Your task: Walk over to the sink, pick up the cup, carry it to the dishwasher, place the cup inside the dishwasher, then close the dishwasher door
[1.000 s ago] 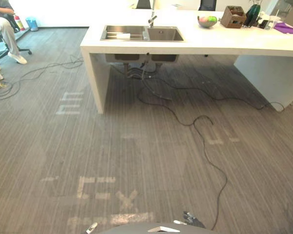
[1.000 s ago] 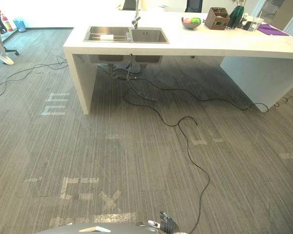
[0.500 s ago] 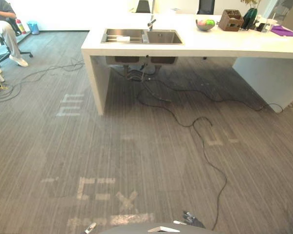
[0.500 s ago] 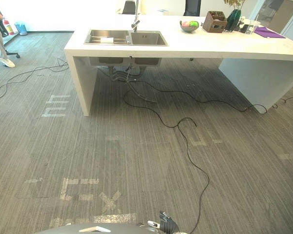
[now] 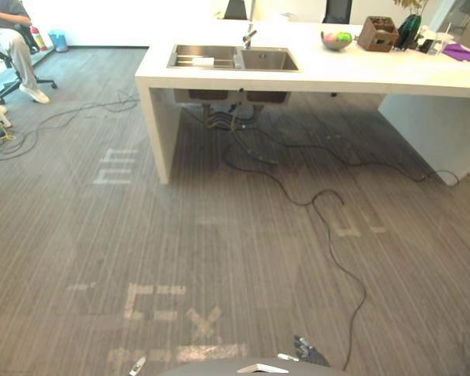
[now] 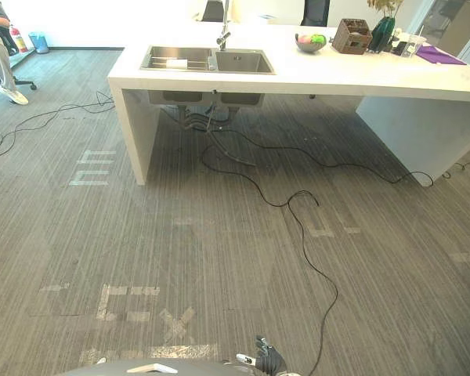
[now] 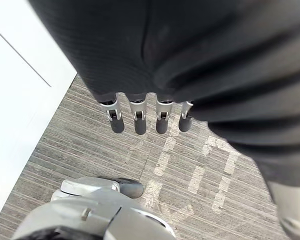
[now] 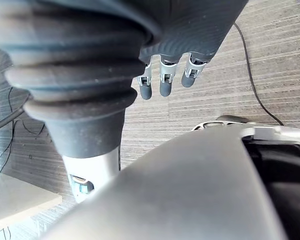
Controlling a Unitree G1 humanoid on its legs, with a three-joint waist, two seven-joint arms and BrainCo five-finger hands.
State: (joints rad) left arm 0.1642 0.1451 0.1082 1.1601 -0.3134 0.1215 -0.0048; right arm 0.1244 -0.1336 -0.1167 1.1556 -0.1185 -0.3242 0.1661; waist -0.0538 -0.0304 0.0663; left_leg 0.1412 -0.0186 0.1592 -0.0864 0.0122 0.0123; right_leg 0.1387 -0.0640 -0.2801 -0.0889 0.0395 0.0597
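**Left eye view.** A white counter point(image 5: 376, 74) stands across the carpet point(image 5: 219, 235), well ahead. At its left end is a two-basin sink point(image 5: 270, 56) with a tap point(image 5: 251, 35). A white object point(image 5: 202, 60) lies in the left basin; it is too small to tell whether it is the cup. Further right on the counter are a bowl point(image 5: 336, 39) and a brown box point(image 5: 377, 33). A seated person point(image 5: 8, 39) is at far left. Tape marks point(image 5: 164, 305) lie on the near carpet. The right hand point(image 5: 308, 354) shows at the lower edge.

**Right eye view.** Same scene. A dark vase point(image 6: 381, 33) stands beside the box, and a purple cloth point(image 6: 435, 55) lies near the counter's right end.

**Left wrist view.** The left hand point(image 7: 140, 117) hangs over the carpet, fingers straight and loose, holding nothing.

**Right wrist view.** The right hand's fingers hang relaxed and empty above the carpet.
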